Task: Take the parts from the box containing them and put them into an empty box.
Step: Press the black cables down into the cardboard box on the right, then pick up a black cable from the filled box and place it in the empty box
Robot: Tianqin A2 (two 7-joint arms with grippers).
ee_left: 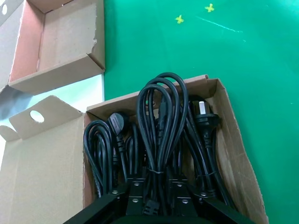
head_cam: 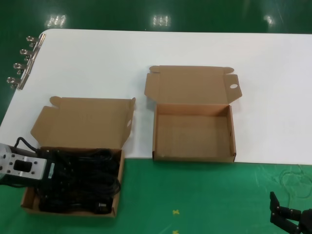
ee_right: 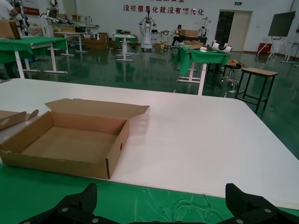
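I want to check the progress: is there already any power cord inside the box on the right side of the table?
No. In the head view the right box shows only its bare cardboard floor, and the power cords all lie in the left box.

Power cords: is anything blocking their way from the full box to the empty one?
Nothing visible. The power cords lie under the left gripper; only bare tabletop separates their box from the empty box, both lids open.

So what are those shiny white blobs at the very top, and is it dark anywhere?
Head view: the blobs are ceiling lights glaring off the glossy green floor. Left wrist view: the black power cords sit dark in their box. Right wrist view: the empty box is evenly lit.
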